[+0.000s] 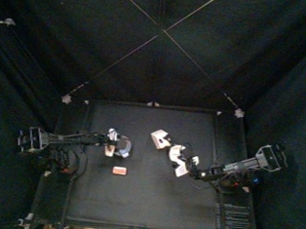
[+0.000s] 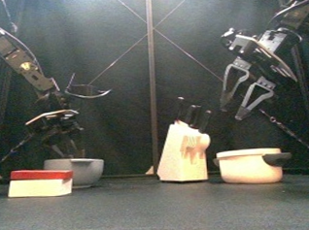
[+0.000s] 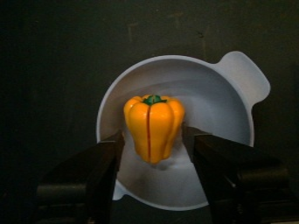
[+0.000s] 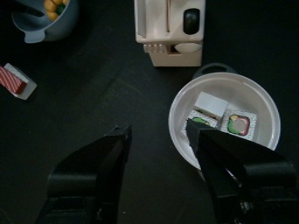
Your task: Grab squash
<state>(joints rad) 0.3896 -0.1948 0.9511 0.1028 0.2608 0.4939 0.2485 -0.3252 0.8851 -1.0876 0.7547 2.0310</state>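
Note:
The squash [image 3: 155,125] is orange and ribbed with a green stem. It lies on its side in a pale grey bowl [image 3: 222,105]. My left gripper [image 3: 155,147] is open just above the bowl, with one jaw on each side of the squash and not touching it. In the front view this gripper [image 2: 57,132] hangs over the bowl [image 2: 76,171] at the left, and the squash is hidden inside. My right gripper [image 4: 162,136] is open and empty, held high [image 2: 253,90] at the right.
A red and white box [image 2: 40,182] lies in front of the bowl. A white knife block [image 2: 186,152] stands mid-table. A white pot [image 4: 228,118] with small packets in it sits at the right, below my right gripper.

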